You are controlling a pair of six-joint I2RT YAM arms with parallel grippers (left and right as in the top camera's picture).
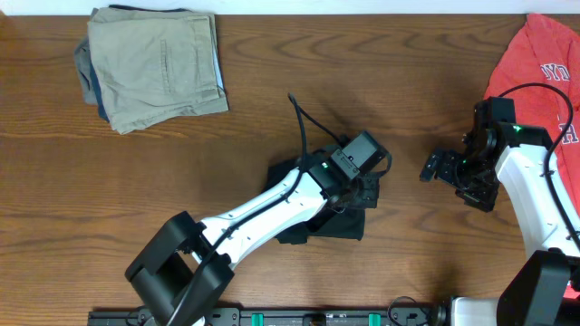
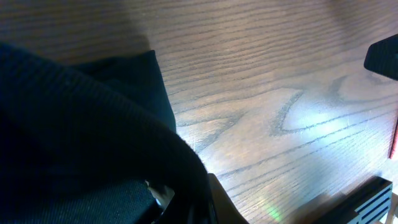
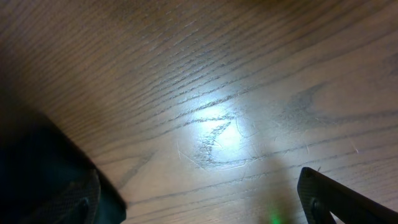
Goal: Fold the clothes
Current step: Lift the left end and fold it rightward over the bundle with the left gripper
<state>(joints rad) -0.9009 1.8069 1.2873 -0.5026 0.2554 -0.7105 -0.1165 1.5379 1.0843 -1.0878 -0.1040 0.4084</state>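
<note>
Step in hand, as judged: a late fold on the black garment, which lies as a compact dark bundle near the middle of the counter, largely beneath the left arm.

Left gripper: closed right down; the wrist view shows dark knit fabric bunched against its fingers and rising towards the lens, so it appears to pinch an edge or layer of the black garment; how many layers it holds cannot be made out.

Right gripper: spread as wide as it goes, holding nothing; it hangs over bare wood, apart from the bundle on its left-hand side.

Red tee: loose and unfolded at the far right corner, partly behind the right arm; not yet dealt with.

Khaki stack: folded garments at the far left corner, well apart from the work.

Recommendations for the step:
- carry the pinched edge low and straight across, so the layer lands flat rather than rolling;
- line the carried edge up with the opposite edge before release;
- bring the free gripper to the bundle's near edge to pin it, since a small soft bundle is likely to drag along with the pull;
- release only once the cloth rests on itself; a snagged thread may lift the fold open again.
</note>
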